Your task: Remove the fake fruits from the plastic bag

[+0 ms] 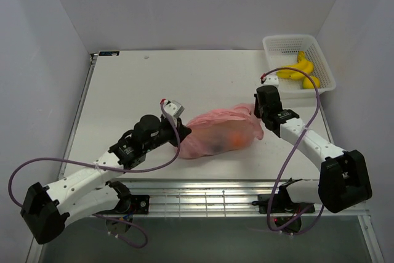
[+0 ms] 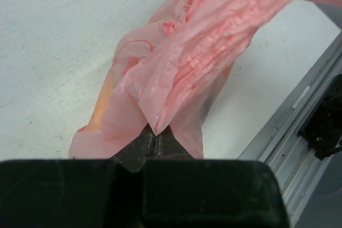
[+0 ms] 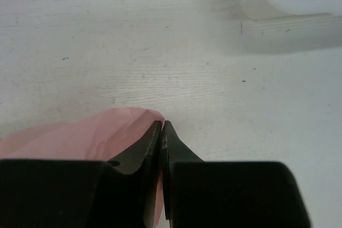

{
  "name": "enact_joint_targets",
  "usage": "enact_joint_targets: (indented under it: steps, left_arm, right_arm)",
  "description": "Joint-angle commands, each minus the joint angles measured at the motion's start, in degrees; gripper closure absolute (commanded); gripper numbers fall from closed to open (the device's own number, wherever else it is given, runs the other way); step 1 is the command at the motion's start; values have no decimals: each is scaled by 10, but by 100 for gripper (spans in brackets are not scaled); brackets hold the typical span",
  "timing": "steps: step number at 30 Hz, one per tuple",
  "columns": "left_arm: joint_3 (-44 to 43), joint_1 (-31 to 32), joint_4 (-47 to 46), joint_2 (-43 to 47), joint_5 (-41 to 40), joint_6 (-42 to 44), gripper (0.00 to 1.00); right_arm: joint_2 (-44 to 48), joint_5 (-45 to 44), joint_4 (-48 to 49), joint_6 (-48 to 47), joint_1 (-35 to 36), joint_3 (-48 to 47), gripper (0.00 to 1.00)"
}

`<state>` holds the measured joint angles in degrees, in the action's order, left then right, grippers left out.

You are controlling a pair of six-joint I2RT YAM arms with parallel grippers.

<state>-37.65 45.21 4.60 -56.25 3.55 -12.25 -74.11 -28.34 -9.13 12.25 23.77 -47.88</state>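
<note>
The pink plastic bag [image 1: 215, 129] lies on its side in the middle of the table, stretched between my two grippers. Through its film I see an orange fruit [image 1: 236, 140] and a dark one [image 1: 217, 145]; other fruits are hidden. My left gripper [image 1: 183, 131] is shut on the bag's left end. In the left wrist view its jaws [image 2: 155, 134] pinch a fold of the bag [image 2: 203, 41], and an orange-yellow fruit [image 2: 103, 102] shows through the film. My right gripper [image 1: 261, 117] is shut on the bag's right end. In the right wrist view [image 3: 162, 127] pink film [image 3: 80, 138] runs between the jaws.
A white lattice basket [image 1: 271, 45] stands at the back right with a yellow banana bunch [image 1: 300, 71] in it; its corner shows in the right wrist view [image 3: 278, 4]. A metal rail [image 1: 203, 196] runs along the table's near edge.
</note>
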Motion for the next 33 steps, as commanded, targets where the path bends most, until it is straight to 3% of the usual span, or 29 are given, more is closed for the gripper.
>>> enact_joint_targets:
  steps: [1, 4, 8, 15, 18, 19, 20, 21, 22, 24, 25, 27, 28, 29, 33]
  left_arm:
    - [52, -3, -41, 75, -6, -47, 100]
    - [82, -5, -71, 117, -92, -82, 100]
    - [83, -6, -100, 120, -101, -106, 100]
    - [45, -6, -88, 55, -124, -131, 100]
    - [42, -6, -85, 59, -125, -136, 100]
    - [41, -6, -80, 60, -127, -138, 100]
    - [40, -6, -73, 64, -128, -138, 100]
    - [38, -6, -70, 65, -127, -138, 96]
    - [36, -6, -66, 66, -126, -138, 94]
    - [32, -5, -54, 66, -120, -138, 86]
    - [26, -6, -49, 65, -117, -137, 65]
    - [19, -6, -24, 62, -114, -134, 38]
    - [9, -6, -10, 59, -112, -135, 12]
    - [4, -6, -2, 57, -109, -135, 2]
    - [-44, -5, 47, 40, -81, -132, 2]
  right_arm:
    - [13, 36, 52, 17, -69, 31, 92]
    - [44, 175, 84, 8, -110, 66, 92]
    - [105, 315, 147, -46, -117, 85, 92]
    - [171, 436, 116, -61, -118, 69, 90]
    - [190, 425, 63, -51, -117, 32, 61]
    - [196, 427, 36, -50, -117, 25, 34]
    - [210, 428, 25, -45, -118, 20, 18]
    - [215, 430, 14, -45, -116, 15, 3]
    - [222, 439, -10, -45, -113, 8, 10]
    - [232, 435, -39, -41, -93, 3, 10]
    - [234, 417, -66, -39, -80, 2, 10]
    - [237, 379, -92, -32, -36, 2, 10]
    - [233, 343, -121, -29, -18, 2, 10]
    - [230, 327, -138, -22, -3, 2, 10]
    - [231, 251, -210, 24, 66, 13, 10]
